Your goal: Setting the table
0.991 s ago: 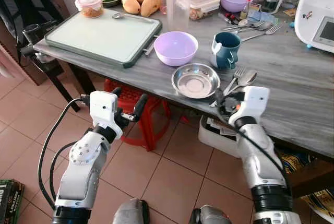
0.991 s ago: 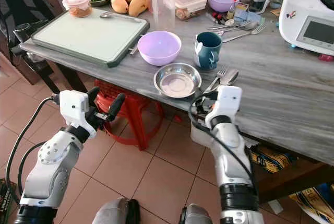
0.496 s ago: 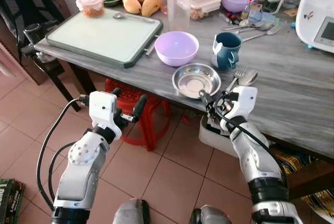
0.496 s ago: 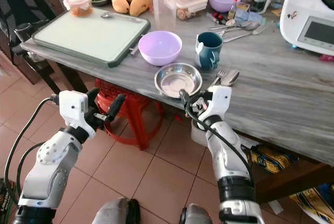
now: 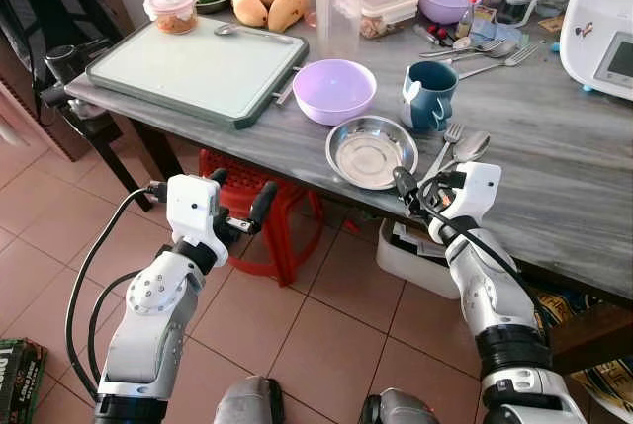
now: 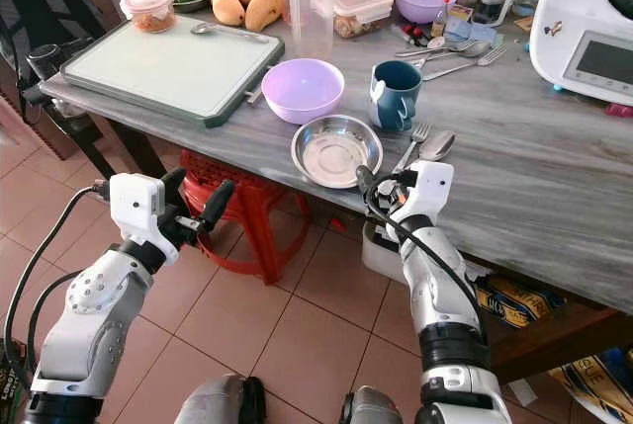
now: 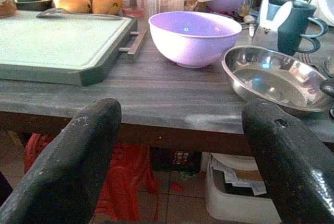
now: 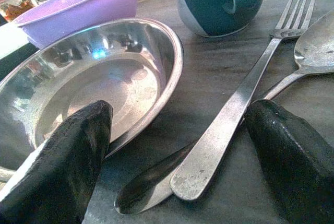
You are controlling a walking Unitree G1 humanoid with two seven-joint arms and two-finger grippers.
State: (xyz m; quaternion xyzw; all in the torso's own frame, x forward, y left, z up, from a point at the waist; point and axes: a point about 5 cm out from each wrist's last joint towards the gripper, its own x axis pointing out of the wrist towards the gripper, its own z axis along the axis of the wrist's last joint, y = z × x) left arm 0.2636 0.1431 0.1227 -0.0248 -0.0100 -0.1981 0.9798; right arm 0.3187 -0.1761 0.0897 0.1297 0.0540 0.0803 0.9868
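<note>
Right gripper (image 8: 177, 151) nearer fork (image 8: 245, 91), seemingly

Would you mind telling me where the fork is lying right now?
The fork lies on the grey table beside a spoon, just right of the steel dish and below the teal mug, with the open right hand at its handle end.

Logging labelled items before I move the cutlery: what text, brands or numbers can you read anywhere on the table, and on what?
None can be read.
White appliance: its grey screen shows marks too small to read, and a small emblem on its side is illegible.
Small bottles and packets at the back: labels too blurred to read.
Teal mug: a white rabbit figure, no words.
</note>
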